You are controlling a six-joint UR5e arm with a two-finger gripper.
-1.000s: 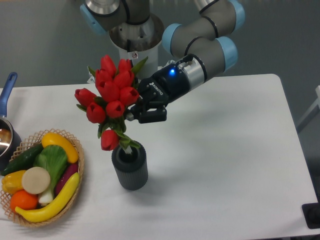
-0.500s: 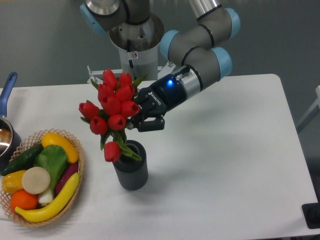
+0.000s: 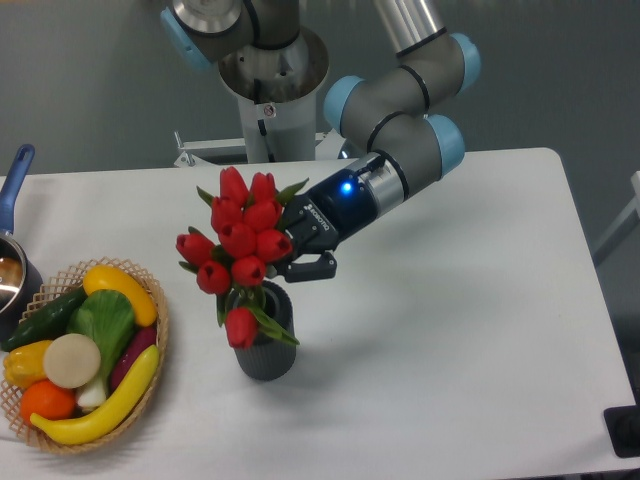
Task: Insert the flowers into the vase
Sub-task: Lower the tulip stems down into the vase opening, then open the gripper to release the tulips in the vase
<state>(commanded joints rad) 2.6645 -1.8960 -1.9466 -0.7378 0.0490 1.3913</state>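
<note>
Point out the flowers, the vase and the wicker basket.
flowers [image 3: 243,240], fixed camera, on a red bud in the middle of the bunch.
vase [image 3: 265,358], fixed camera, on its ribbed dark grey side.
wicker basket [image 3: 160,318], fixed camera, on the woven rim at its right edge.

One bunch of flowers [image 3: 240,245], about ten red buds visible, and one dark ribbed vase [image 3: 265,350] stand mid-table. At the near left, one wicker basket [image 3: 155,330] holds two bananas, one cucumber, one orange, one aubergine, one leafy green and a pale round piece. One blue-handled pot [image 3: 12,265] sits at the left edge.
</note>
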